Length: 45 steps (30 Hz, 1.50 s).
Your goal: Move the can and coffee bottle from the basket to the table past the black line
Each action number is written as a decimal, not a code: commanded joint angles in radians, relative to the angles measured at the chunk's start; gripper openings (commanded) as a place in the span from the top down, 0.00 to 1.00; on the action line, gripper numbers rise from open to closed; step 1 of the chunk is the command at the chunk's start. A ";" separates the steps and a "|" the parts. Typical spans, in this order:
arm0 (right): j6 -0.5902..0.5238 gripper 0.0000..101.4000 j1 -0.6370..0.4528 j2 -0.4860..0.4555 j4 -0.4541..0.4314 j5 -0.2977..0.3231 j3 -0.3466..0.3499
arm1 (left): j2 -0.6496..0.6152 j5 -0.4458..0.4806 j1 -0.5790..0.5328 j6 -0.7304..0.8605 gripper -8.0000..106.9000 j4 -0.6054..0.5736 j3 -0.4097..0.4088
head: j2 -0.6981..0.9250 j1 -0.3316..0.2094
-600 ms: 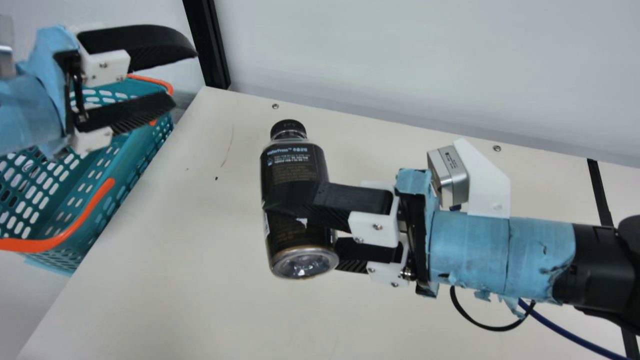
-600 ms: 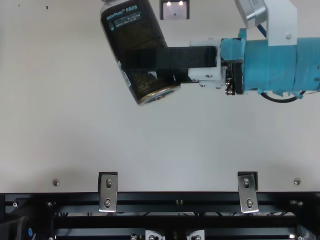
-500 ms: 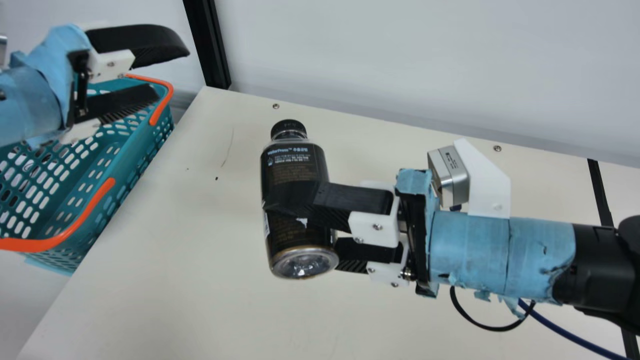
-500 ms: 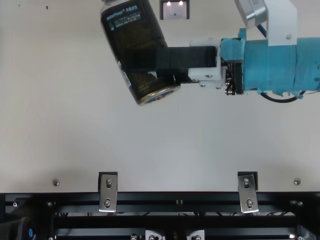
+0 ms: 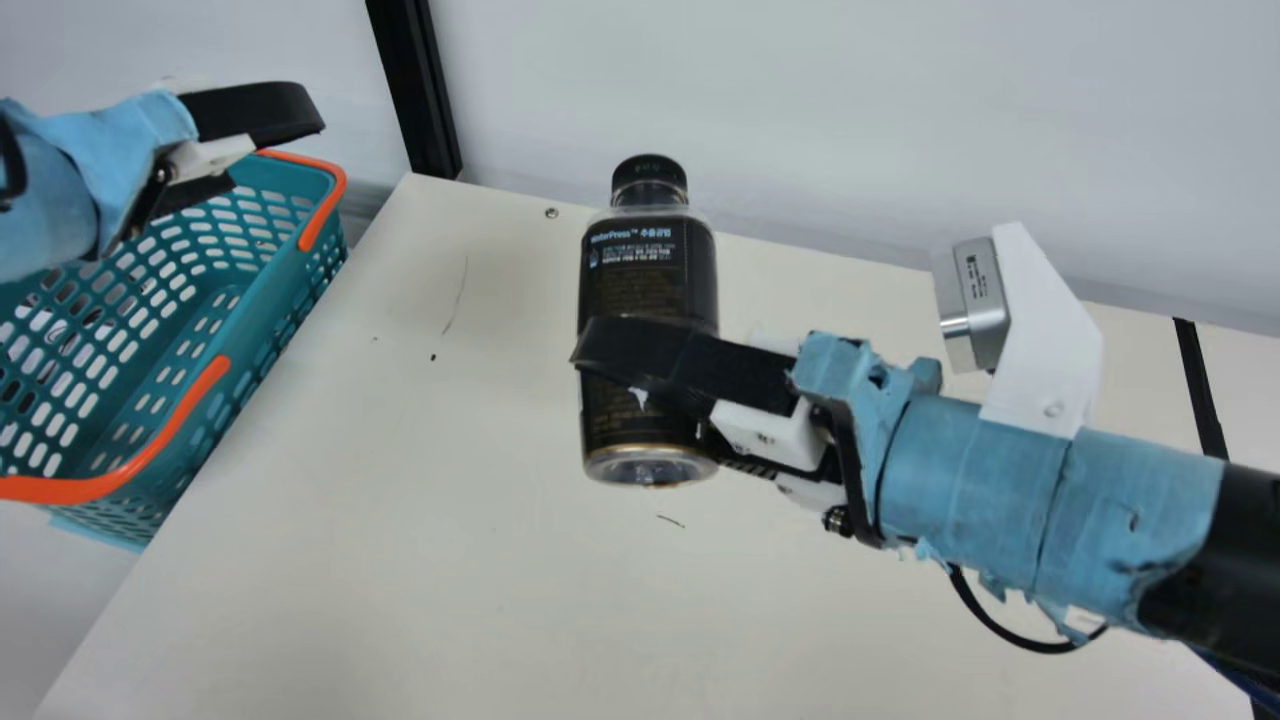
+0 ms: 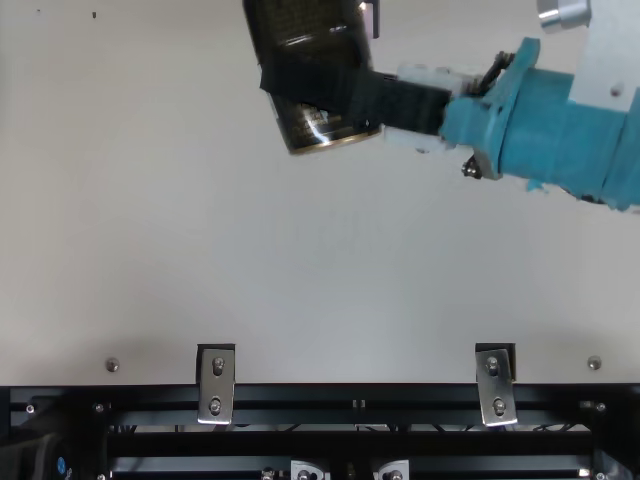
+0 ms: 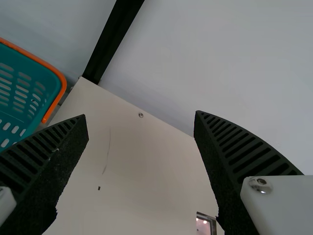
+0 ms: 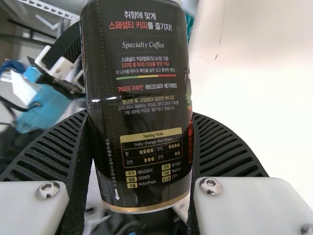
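Note:
My right gripper (image 5: 640, 365) is shut around the lower half of the dark coffee bottle (image 5: 645, 275), which is upright with its black cap on top, held over the table. In the top view the bottle (image 6: 310, 30) shows its lower part, one finger lying across it. Both ribbed fingers of the right gripper (image 8: 142, 161) press on the bottle (image 8: 139, 98) from either side in the right wrist view. Over the teal basket (image 5: 235, 330) my left gripper (image 5: 275, 150) stands open and holds nothing. Its own wrist view shows the left gripper (image 7: 142, 156) with its fingers wide apart.
The black line (image 5: 1200, 390) crosses the cream table (image 5: 400, 560) at the far right, beyond my right gripper. A black post (image 5: 415, 90) rises at the table's back left corner, beside the basket's orange-edged rim. A pale wall runs along the back.
My right gripper has carried the bottle right and up in the main view, tilting its arm. My left gripper has drawn back leftward and turned, staying open.

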 commanded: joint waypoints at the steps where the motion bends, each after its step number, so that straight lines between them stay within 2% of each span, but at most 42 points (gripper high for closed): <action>1: -0.014 1.00 0.046 -0.027 -0.026 -0.176 0.010 | 0.000 0.000 0.000 0.000 0.15 0.000 0.000 | -0.003 -0.003; 6: -0.022 1.00 0.168 -0.069 -0.125 -0.404 0.041 | 0.000 0.000 0.000 0.000 0.15 0.000 0.000 | -0.003 -0.003; 11: 0.035 1.00 0.298 -0.070 -0.310 -0.636 0.091 | 0.000 0.000 0.000 0.000 0.15 0.000 0.000 | -0.003 -0.003; 13: 0.071 1.00 0.333 -0.054 -0.390 -0.703 0.117 | 0.000 0.000 0.000 0.000 0.15 0.000 0.000 | -0.003 -0.003; 16: 0.111 1.00 0.355 -0.019 -0.480 -0.767 0.156 | 0.000 0.000 0.000 0.000 0.15 0.000 0.000 | -0.003 -0.003; 21: 0.107 1.00 0.337 0.032 -0.548 -0.815 0.204 | 0.000 0.000 0.000 0.000 0.15 0.000 0.000 | -0.003 -0.003; 29: -0.009 1.00 0.301 0.088 -0.503 -0.828 0.219 | 0.000 0.000 0.000 0.000 0.15 0.000 0.000 | -0.003 -0.003; 37: -0.112 1.00 0.279 0.151 -0.430 -0.814 0.187 | 0.000 0.000 0.000 0.000 0.15 0.000 0.000 | -0.003 -0.003; 45: -0.170 1.00 0.234 0.227 -0.417 -0.794 0.124 | 0.000 0.000 0.000 0.000 0.15 0.000 0.000 | -0.003 -0.003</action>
